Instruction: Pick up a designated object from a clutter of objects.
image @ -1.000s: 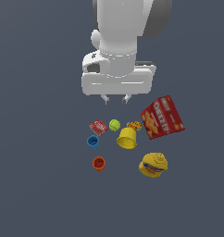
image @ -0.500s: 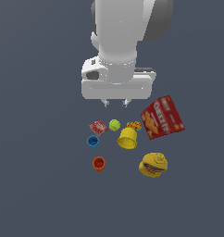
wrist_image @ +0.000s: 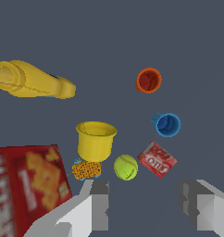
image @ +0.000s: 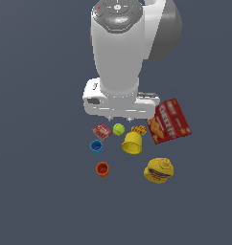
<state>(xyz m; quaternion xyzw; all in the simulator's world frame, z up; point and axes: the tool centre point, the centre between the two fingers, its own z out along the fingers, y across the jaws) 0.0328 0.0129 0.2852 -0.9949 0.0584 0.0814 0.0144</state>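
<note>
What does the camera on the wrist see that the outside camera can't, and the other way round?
Only the wrist view shows the two fingers up close, spread apart and holding nothing. Only the exterior view shows the big white arm from outside. Both show the yellow cup, red cracker box, yellow bottle, ball, small red box, blue cup and orange cup.

Little print can be read here.

The small flat red box (wrist_image: 157,159), lying in the lower right part of the wrist view, carries white letters that look like "JELLO", though they are too coarse to be sure. The large red cracker box (image: 169,121), at the middle right of the exterior view, shows white lettering along its face, too blurred to read. The label on the rounded yellow bottle (image: 158,171) is only blue and red smudges.
</note>
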